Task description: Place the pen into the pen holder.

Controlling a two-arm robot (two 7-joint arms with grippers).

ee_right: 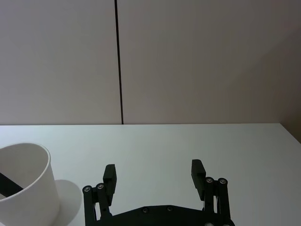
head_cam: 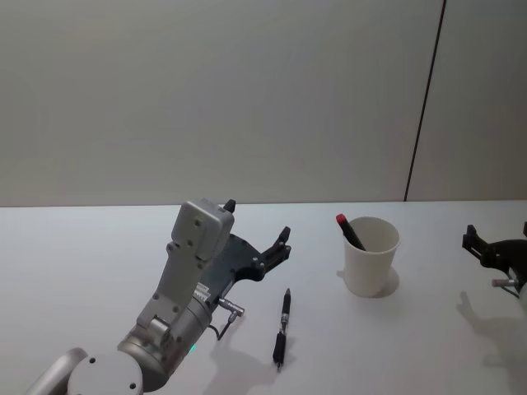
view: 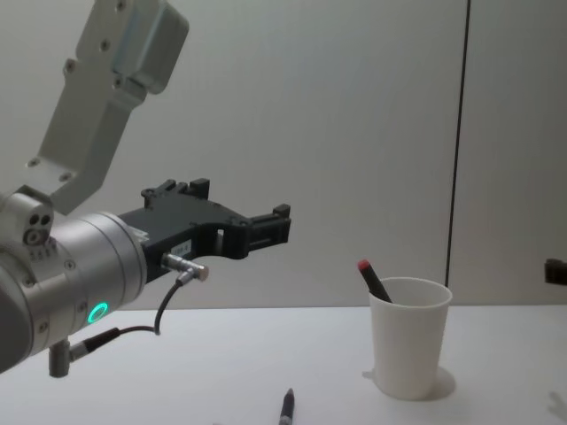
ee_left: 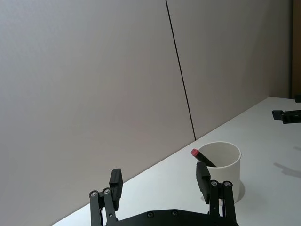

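A black pen (head_cam: 282,326) lies flat on the white table, its tip also showing in the chest view (view: 286,409). To its right stands the pen holder (head_cam: 370,257), a white paper cup (view: 407,347), with a dark red-capped pen (head_cam: 349,231) leaning inside it. My left gripper (head_cam: 258,220) hangs open above the table, up and to the left of the lying pen, holding nothing (view: 266,226). In the left wrist view its fingers (ee_left: 202,177) point toward the cup (ee_left: 227,165). My right gripper (ee_right: 154,174) stands open and empty to the right of the cup (ee_right: 23,188).
The right arm (head_cam: 494,251) is held above the table. A grey wall with a dark vertical seam (head_cam: 424,99) stands behind the table. Bare table surface (head_cam: 82,263) stretches to the left.
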